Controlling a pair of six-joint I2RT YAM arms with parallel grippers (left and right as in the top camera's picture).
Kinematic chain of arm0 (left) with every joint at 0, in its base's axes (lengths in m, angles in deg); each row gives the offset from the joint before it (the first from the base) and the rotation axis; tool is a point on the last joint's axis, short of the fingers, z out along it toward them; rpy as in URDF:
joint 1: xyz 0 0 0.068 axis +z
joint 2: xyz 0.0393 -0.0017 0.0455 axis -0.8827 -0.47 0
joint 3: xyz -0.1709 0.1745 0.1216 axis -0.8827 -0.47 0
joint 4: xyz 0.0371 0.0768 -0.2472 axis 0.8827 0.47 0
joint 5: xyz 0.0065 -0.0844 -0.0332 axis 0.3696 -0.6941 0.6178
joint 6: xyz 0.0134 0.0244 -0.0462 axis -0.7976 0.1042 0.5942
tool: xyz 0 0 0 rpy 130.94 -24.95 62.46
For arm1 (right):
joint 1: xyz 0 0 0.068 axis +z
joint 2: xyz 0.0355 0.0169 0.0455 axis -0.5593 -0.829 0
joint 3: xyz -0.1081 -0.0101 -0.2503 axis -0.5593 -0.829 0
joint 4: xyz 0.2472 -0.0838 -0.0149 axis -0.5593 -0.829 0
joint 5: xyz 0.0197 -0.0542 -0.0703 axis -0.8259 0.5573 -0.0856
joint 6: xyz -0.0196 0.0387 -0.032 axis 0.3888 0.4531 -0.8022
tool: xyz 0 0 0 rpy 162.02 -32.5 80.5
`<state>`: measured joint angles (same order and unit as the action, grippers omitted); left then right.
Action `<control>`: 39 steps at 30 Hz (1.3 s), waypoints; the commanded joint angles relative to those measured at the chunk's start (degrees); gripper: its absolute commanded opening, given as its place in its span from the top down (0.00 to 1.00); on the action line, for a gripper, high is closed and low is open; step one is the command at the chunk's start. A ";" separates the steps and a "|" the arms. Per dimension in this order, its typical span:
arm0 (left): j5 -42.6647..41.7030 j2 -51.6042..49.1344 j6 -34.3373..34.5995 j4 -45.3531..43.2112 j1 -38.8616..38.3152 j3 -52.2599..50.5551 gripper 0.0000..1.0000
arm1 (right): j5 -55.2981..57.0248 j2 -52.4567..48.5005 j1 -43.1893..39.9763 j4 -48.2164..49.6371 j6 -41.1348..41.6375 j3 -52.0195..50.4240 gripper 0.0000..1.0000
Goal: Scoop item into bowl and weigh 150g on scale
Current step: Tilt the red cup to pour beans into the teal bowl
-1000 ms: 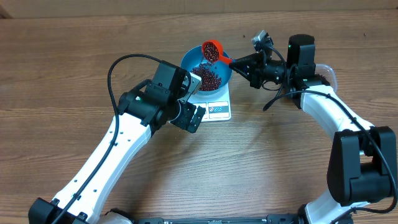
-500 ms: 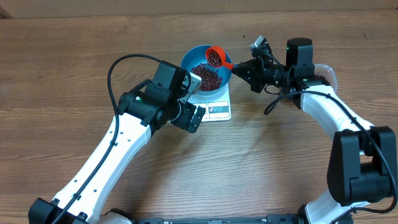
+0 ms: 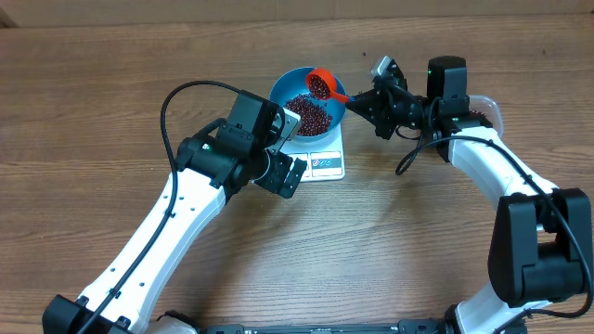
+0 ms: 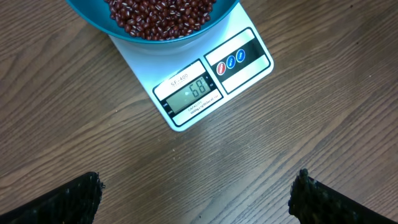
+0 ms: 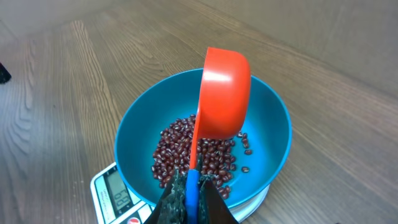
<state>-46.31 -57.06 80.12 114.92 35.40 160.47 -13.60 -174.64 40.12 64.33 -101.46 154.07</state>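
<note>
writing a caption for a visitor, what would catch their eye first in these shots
The bright red scoop stands out first, tipped over the blue bowl with its handle pinched in the right hand. Next come the dark red-brown beans piled in that bowl, which sits on the white scale near the centre of the overhead view, its display lit.
</note>
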 commanded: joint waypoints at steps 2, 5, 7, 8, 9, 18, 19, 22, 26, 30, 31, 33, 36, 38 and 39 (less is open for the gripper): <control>-0.55 1.33 -0.46 -0.07 0.28 0.24 0.00 | 0.02 0.17 0.31 0.96 -6.21 0.55 0.96; -0.55 1.33 -0.46 -0.09 0.28 0.24 0.00 | 0.00 0.17 0.31 1.86 -8.39 0.55 0.96; -0.55 1.33 -0.46 -0.09 0.31 0.24 0.00 | 0.00 0.17 0.31 2.78 -8.94 0.55 0.96; -0.55 1.33 -0.46 -0.09 0.28 0.24 0.01 | 0.00 0.17 0.31 3.43 -8.94 0.55 0.96; -0.55 1.33 -0.46 -0.09 0.31 0.24 0.00 | -0.02 0.17 0.31 4.39 -8.94 0.55 0.96; -0.55 1.33 -0.46 -0.09 0.28 0.24 0.00 | -0.04 0.17 0.33 4.74 -11.96 0.55 0.96; -0.55 1.33 -0.46 -0.09 0.28 0.24 0.00 | -0.04 0.17 0.33 4.42 -15.56 0.55 0.96; -0.55 1.33 -0.46 -0.07 0.31 0.24 0.00 | -0.20 0.17 0.31 4.37 -21.31 0.52 0.96; -0.55 1.33 -0.46 -0.09 0.28 0.24 0.00 | -0.20 0.17 0.31 4.15 -22.95 0.52 0.96; -0.55 1.33 -0.46 -0.09 0.31 0.24 0.00 | -0.20 0.17 0.31 3.43 -23.76 0.55 0.96; -0.55 1.33 -0.46 -0.09 0.31 0.24 0.00 | -0.20 0.17 0.31 3.45 -23.76 0.55 0.96; -0.55 1.33 -0.46 -0.07 0.28 0.24 0.00 | -0.20 0.17 0.31 3.48 -23.76 0.52 0.96; -0.55 1.33 -0.46 -0.09 0.31 0.24 0.00 | -0.17 0.17 0.31 3.52 -23.76 0.52 0.96; -0.55 1.33 -0.46 -0.09 0.28 0.24 0.00 | -0.20 0.17 0.31 3.52 -23.74 0.52 0.96; -0.55 1.33 -0.46 -0.09 0.31 0.24 0.00 | -0.20 0.17 0.31 3.52 -23.74 0.55 0.97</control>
<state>-46.33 -57.06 80.12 114.92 35.40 160.50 -13.58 -174.64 40.12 67.90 -124.74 154.07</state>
